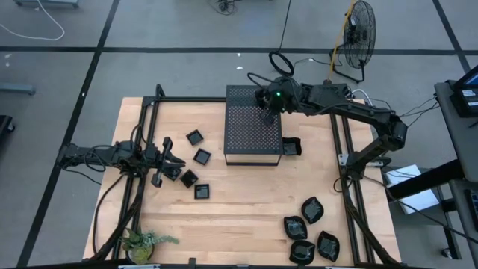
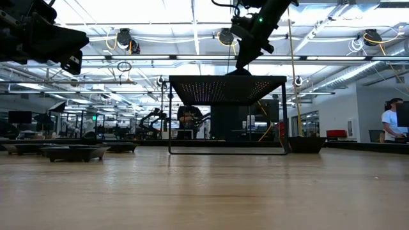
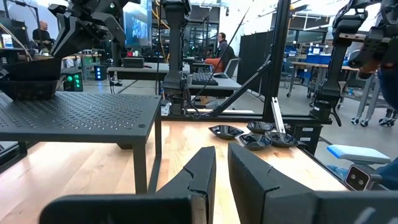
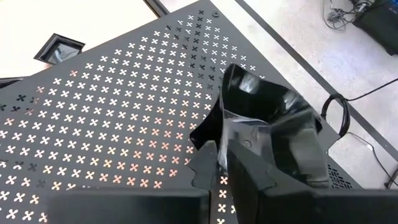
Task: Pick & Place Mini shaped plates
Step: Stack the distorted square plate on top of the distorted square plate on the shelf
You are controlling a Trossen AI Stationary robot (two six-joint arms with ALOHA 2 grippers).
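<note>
The table (image 1: pixel 246 209) has a light wooden top with a black metal frame along its sides, and it stands on a grey floor marked with dark lines. In the middle of the far part is a black open-sided stand (image 1: pixel 252 134); its top is full of small cross-shaped holes.

The right gripper (image 4: pixel 225 163) is over the far part of this stand and its fingers pinch the rim of one angular black plate (image 4: pixel 273 124), which rests tilted on the perforated top. The left gripper (image 3: pixel 222 169) hangs above the left side of the table; its fingers are nearly together and nothing is between them.

Five small square plates (image 1: pixel 195 137) lie scattered left of the stand, close to the left gripper. One more dark plate (image 1: pixel 291 147) sits just beside the right side of the stand. Four leaf-shaped plates (image 1: pixel 312 210) lie in a group near the right front corner. A small green plant (image 1: pixel 146 240) stands at the left front corner.

Behind the table, a standing fan (image 1: pixel 358 33) and loose cables are on the floor. The low view shows a big workshop with ceiling lights, desks and screens, and a person (image 2: pixel 391 124) at the far right.
</note>
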